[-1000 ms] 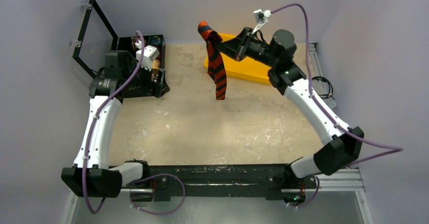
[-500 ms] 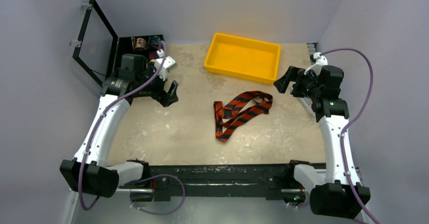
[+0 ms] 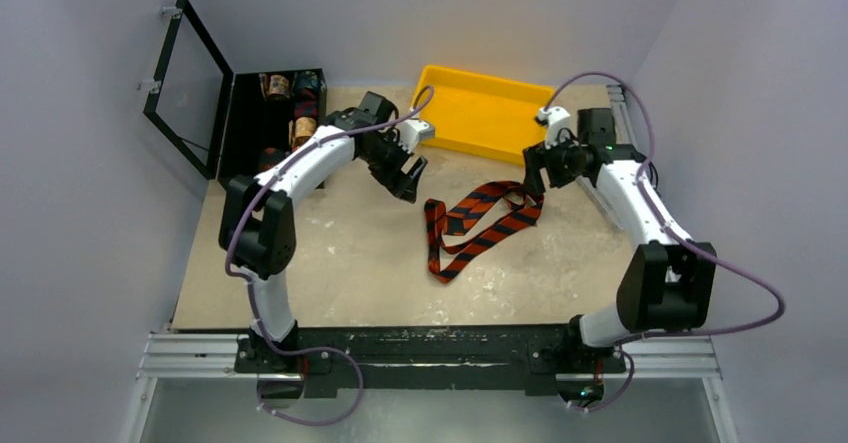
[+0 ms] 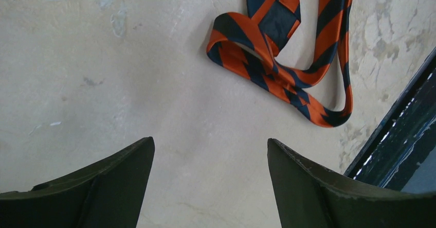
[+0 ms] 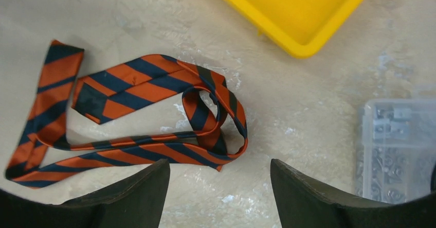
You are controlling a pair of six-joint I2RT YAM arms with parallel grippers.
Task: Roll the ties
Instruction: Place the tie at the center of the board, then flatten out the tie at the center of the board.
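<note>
One of the ties [image 3: 432,235], striped orange and navy, lies unrolled in loose loops on the middle of the table. My left gripper [image 3: 408,178] hovers just left of its far end, open and empty. In the left wrist view the tie [image 4: 280,58] lies ahead and to the right of the left gripper [image 4: 211,140], apart from the fingers. My right gripper [image 3: 533,168] hangs open over the tie's right loop. Seen from the right wrist, the tie [image 5: 149,91] lies just beyond the right gripper [image 5: 220,161], with bare table between the fingertips.
A yellow tray [image 3: 490,113] sits at the back, also visible as the yellow tray [image 5: 303,12] from the right wrist. A black case [image 3: 240,128] with its lid up holds fabric rolls at back left. A clear parts box [image 5: 396,145] lies at the right. The black rail [image 4: 406,130] borders the near edge.
A second ago the right gripper held the tie up in the air; the tie now lies on the table. The right gripper has opened, and the left one has closed in on the tie from the left side.
</note>
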